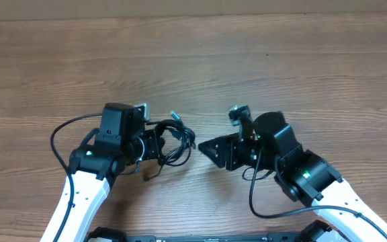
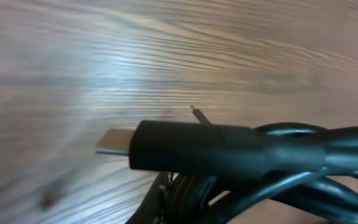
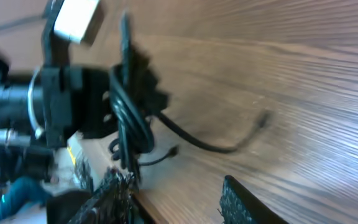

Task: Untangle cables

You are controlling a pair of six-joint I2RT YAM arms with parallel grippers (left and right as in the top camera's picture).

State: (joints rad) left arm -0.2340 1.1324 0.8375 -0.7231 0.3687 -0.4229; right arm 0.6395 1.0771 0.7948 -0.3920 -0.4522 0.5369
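Above the wood table (image 1: 193, 54), our left gripper (image 1: 158, 146) clamps the cables (image 1: 179, 142) near the middle.
We see the right gripper (image 1: 204, 146) just beside the bundle, fingers parted and holding nothing. In the left wrist view, one silver-tipped plug (image 2: 191, 148) lies crosswise, tip pointing left.

Two arms reach in, grippers nose to nose.
The left arm (image 1: 79, 195) angles in from the near left, its left gripper (image 1: 158, 145) clamped on the cables (image 1: 180, 139). The right arm (image 1: 328, 195) mirrors it, its right gripper (image 1: 211, 152) partly open.
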